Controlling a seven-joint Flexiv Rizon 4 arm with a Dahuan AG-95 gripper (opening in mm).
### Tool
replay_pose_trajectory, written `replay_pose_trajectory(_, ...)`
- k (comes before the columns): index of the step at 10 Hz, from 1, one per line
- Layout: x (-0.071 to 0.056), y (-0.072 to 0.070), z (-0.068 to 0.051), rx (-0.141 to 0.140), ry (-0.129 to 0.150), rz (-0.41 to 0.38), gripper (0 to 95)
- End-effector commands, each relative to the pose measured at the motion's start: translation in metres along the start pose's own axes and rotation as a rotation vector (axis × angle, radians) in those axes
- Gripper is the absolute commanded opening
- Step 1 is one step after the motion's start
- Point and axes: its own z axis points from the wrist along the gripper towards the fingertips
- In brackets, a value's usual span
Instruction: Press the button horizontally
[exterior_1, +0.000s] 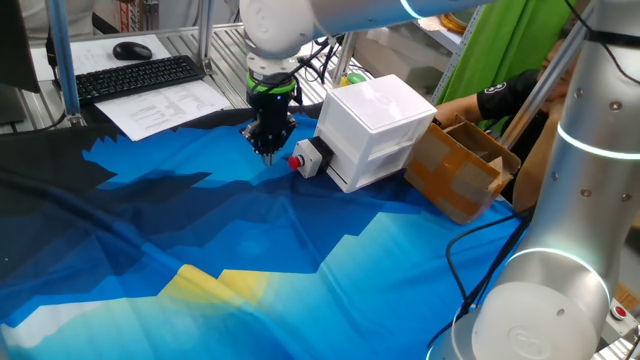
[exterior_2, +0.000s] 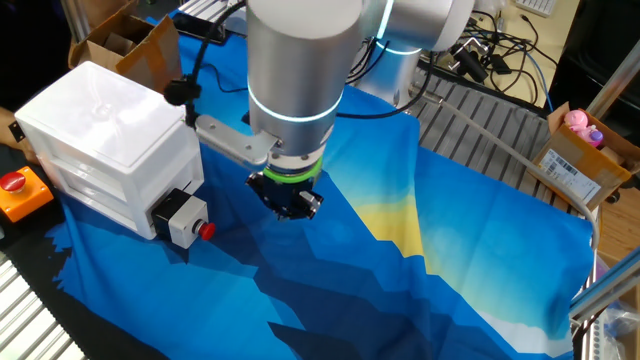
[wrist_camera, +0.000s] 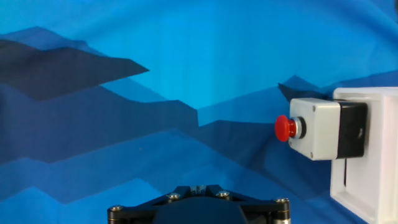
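The button (exterior_1: 297, 162) is small, round and red, facing sideways from a small white-and-black housing (exterior_1: 313, 155) fixed to the side of a white plastic box (exterior_1: 378, 130). It also shows in the other fixed view (exterior_2: 206, 231) and in the hand view (wrist_camera: 285, 128) at the right. My gripper (exterior_1: 268, 152) points down at the blue cloth, just left of the button and a short way apart from it. In the other fixed view my gripper (exterior_2: 292, 208) hangs right of the button. The fingertips show in both fixed views.
A blue patterned cloth (exterior_1: 200, 240) covers the table. A cardboard box (exterior_1: 462, 165) stands right of the white box. A keyboard (exterior_1: 140, 75), mouse (exterior_1: 132, 50) and papers (exterior_1: 165, 105) lie at the far left. An orange box with a red button (exterior_2: 18, 190) sits left of the white box in the other fixed view.
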Motion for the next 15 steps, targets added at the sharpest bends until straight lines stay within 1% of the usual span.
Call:
replay_pose_trajectory(1,0.002,-0.001,0.000,0.029,-0.050,0.008,0.0)
replay_pose_trajectory(3,0.002,-0.001,0.000,0.034,-0.063,-0.002,0.0)
replay_pose_trajectory(4,0.002,-0.001,0.000,0.038,-0.064,-0.006,0.0)
replay_pose_trajectory(5,0.002,-0.001,0.000,0.049,-0.062,-0.021,0.0)
replay_pose_trajectory(6,0.002,-0.001,0.000,0.074,-0.058,-0.049,0.0)
replay_pose_trajectory(7,-0.016,0.001,0.000,0.095,-0.051,-0.076,0.0)
replay_pose_trajectory(8,-0.036,0.001,0.001,0.125,-0.049,-0.101,0.0)
replay_pose_trajectory(9,-0.047,0.000,0.002,0.132,-0.050,-0.113,0.0)
replay_pose_trajectory(10,-0.062,-0.002,0.004,0.133,-0.049,-0.123,0.0)
replay_pose_trajectory(11,-0.070,-0.005,0.006,0.134,-0.047,-0.131,0.0)
replay_pose_trajectory(13,-0.072,-0.023,0.016,0.141,-0.047,-0.150,0.0)
replay_pose_trajectory(15,-0.073,-0.035,0.026,0.154,-0.043,-0.164,0.0)
